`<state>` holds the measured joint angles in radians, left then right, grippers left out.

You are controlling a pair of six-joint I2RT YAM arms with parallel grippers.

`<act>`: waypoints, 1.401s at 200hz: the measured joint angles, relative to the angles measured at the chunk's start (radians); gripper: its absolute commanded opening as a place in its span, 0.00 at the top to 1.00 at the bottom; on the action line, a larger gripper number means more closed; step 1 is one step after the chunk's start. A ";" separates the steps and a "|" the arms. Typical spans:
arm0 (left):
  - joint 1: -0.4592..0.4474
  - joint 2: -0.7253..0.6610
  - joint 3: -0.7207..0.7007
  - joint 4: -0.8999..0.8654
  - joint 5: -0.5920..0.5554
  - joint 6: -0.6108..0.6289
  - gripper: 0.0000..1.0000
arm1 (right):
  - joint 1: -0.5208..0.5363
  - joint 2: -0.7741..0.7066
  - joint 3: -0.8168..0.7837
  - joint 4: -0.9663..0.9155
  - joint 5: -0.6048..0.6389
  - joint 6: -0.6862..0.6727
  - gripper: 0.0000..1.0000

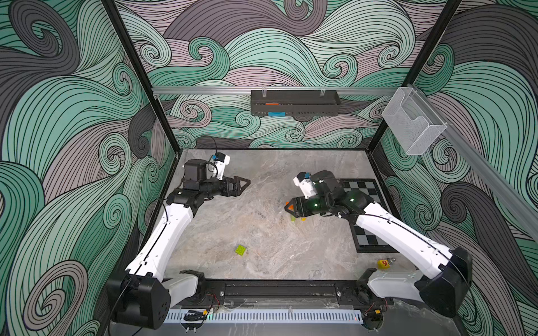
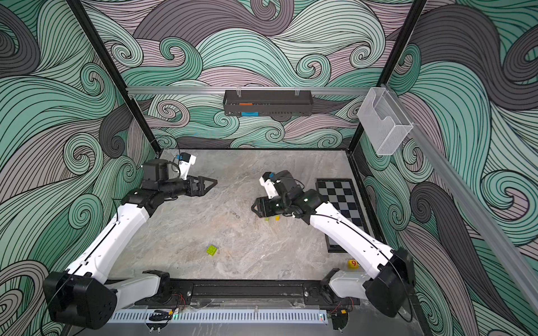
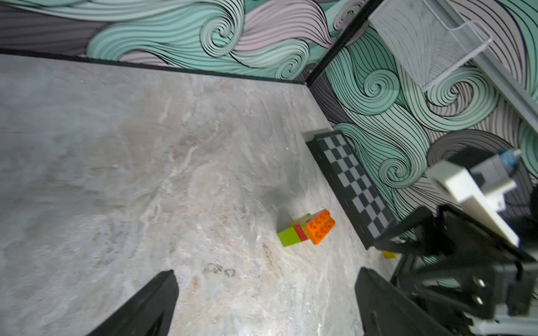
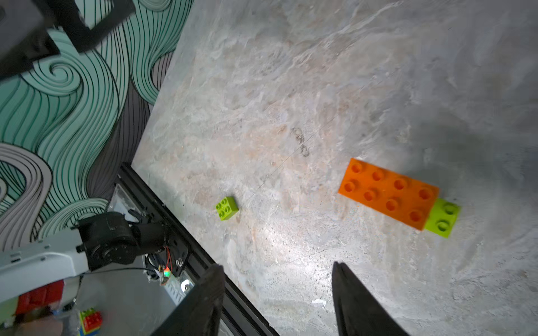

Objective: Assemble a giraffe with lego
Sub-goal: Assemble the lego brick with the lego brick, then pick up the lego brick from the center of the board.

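Right wrist view showed the giraffe standing on the table, well below and to one side of the parted, empty right fingers. Its orange head ran roughly along their closing line. The left fingers, spread wide, hung well apart, so the right arm was nearer.

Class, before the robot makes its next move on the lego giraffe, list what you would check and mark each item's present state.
1. Right gripper free of the giraffe: ok, jaws apart, nothing between them.
2. Left gripper open and empty: ok.
3. Giraffe upright, orange head on top: ok.
4. Loose lime brick unobstructed on the table: ok, studs up.
5. Giraffe's legs complete: cannot tell, mostly hidden under the right gripper in both top views.
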<state>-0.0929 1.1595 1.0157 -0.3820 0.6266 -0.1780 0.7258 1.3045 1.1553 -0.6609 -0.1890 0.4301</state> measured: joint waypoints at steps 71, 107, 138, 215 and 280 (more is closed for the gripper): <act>0.182 -0.092 -0.098 -0.006 -0.154 0.030 0.01 | 0.316 0.256 0.073 0.003 0.130 -0.091 0.19; 0.220 -0.119 -0.106 0.000 -0.267 -0.016 0.01 | 0.406 0.413 0.172 0.017 0.154 -0.148 0.21; 0.229 -0.123 -0.116 0.001 -0.339 -0.055 0.01 | 0.452 0.557 0.275 0.024 0.153 -0.185 0.23; 0.230 -0.123 -0.117 0.002 -0.373 -0.074 0.01 | 0.481 0.838 0.499 -0.024 0.166 -0.267 0.30; 0.226 -0.123 -0.117 0.002 -0.372 -0.075 0.01 | 0.481 0.909 0.557 -0.076 0.180 -0.296 0.40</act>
<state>0.1329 1.0363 0.8982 -0.3801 0.2546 -0.2527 1.2068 2.2139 1.7119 -0.7372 -0.0086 0.1337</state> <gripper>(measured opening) 0.987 0.609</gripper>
